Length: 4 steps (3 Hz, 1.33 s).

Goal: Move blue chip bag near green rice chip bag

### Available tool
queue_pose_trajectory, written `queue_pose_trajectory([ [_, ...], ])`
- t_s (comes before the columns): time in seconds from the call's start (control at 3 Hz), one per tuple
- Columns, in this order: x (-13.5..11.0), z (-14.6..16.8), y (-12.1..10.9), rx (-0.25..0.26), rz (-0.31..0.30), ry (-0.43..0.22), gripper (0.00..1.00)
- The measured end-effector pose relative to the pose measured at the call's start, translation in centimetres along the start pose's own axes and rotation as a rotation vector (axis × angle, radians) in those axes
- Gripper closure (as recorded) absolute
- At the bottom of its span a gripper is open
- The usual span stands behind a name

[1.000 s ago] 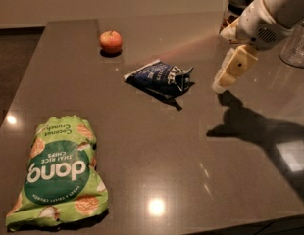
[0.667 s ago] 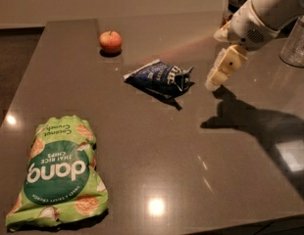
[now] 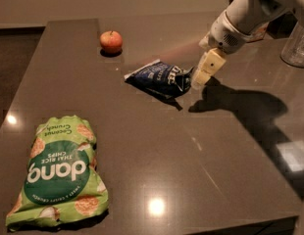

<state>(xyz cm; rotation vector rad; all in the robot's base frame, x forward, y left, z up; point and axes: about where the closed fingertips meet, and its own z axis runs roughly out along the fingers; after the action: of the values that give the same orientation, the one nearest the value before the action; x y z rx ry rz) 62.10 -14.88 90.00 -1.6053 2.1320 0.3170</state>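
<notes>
The blue chip bag lies crumpled on the dark table, a little behind its middle. The green rice chip bag, light green with a dark circle reading "dang", lies flat at the front left, well apart from the blue bag. My gripper hangs from the white arm that comes in from the upper right. Its cream fingers point down, just above the right edge of the blue bag. It holds nothing.
A red apple sits at the back left of the table. A clear glass vessel stands at the far right edge. The arm's shadow falls on the table to the right of the blue bag.
My gripper has moved left and down, from clear of the blue bag to right at its right edge. The bags and the apple have not moved.
</notes>
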Motion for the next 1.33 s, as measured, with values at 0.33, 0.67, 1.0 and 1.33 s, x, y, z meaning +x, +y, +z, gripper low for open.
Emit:
queue_pose_trajectory([
  [0.33, -1.0, 1.6, 0.3, -0.068, -0.018, -0.026, 0.00],
  [0.67, -3.2, 2.9, 2.5, -0.153, -0.074, -0.081, 0.03],
  [1.0, -4.3, 3.4, 3.7, -0.192, -0.105, -0.102, 0.26],
  [1.33, -5.1, 2.3, 4.7, -0.205, -0.123, -0.137, 0.57],
])
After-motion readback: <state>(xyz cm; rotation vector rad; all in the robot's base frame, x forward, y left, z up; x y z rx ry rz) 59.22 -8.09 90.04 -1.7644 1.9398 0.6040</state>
